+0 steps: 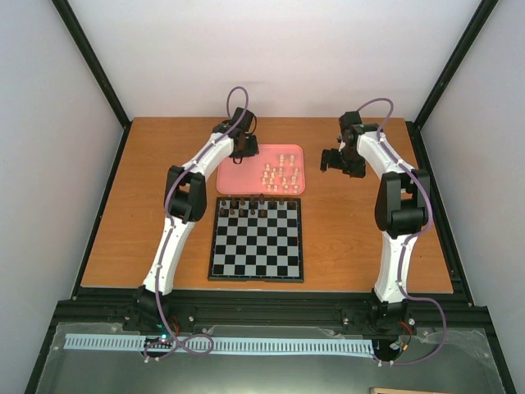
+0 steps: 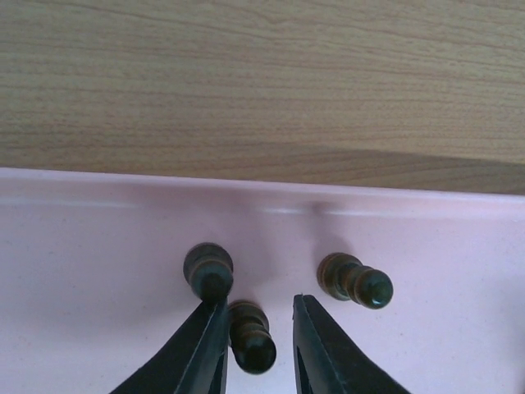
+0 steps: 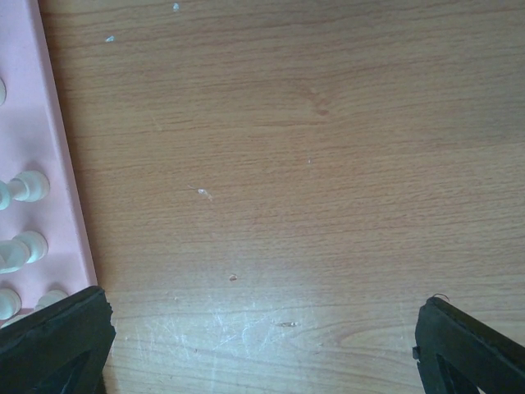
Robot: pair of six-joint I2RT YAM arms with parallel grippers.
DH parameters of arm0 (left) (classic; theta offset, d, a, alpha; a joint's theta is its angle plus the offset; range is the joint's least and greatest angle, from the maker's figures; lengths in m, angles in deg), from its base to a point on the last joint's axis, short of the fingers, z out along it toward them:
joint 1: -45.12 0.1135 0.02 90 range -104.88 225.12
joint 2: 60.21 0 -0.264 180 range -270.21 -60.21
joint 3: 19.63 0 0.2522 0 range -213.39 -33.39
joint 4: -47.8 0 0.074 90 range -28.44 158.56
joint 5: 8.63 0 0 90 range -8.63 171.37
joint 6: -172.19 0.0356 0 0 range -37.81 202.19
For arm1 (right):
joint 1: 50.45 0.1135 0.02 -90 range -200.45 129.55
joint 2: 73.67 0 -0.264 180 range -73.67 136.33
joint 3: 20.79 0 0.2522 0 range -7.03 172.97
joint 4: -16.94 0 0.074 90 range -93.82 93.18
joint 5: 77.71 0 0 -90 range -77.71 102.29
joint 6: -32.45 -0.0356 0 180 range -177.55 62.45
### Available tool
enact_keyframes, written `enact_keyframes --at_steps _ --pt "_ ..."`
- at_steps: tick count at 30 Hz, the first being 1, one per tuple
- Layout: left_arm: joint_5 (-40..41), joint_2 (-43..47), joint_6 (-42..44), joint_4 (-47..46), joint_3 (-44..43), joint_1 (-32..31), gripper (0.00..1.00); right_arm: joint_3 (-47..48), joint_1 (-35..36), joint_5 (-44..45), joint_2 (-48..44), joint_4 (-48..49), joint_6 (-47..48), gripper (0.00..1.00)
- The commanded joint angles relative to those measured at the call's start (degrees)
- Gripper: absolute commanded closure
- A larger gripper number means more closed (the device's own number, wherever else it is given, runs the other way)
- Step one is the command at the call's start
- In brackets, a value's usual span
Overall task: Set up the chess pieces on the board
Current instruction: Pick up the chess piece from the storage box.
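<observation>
Chess pieces (image 2: 253,338), small dark brown turned-wood pawns, at risk: black fingers of left gripper (image 2: 257,302) parted, nothing clamped; if closed off-centre, liable to topple one or knock its neighbour. First pawn between the fingers, hugging the left one; second pawn (image 2: 209,269) just past that fingertip; third pawn (image 2: 354,281) nearby, all in pink rounded plastic tray (image 2: 98,246). Right gripper (image 3: 262,328) spread wide above bare wooden table (image 3: 312,164). Black-and-silver chequered board (image 1: 256,246) well apart.

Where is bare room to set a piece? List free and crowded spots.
Free: board rows nearer the arms; table left of the board and right of the pink tray. Crowded: board's far row of dark pieces; tray's cream pieces.
</observation>
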Motion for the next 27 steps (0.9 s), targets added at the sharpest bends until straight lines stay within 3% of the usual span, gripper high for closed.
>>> enact_keyframes --at_steps 1,11,17,27 --pt "-0.4 -1.3 -0.9 -1.1 -2.8 0.9 0.75 1.9 0.2 0.3 1.2 -1.2 0.6 0.0" --pt "0.3 -1.9 -1.0 -1.4 -2.9 1.2 0.8 1.9 0.2 0.0 1.6 -1.5 0.9 0.0" --pt "0.3 -2.6 -1.2 -1.4 -3.4 1.6 0.99 1.9 0.2 -0.1 1.8 -1.7 0.9 0.0" --pt "-2.6 4.2 0.6 2.2 -0.3 1.6 0.99 1.1 0.2 -1.3 1.7 -0.5 0.2 0.0"
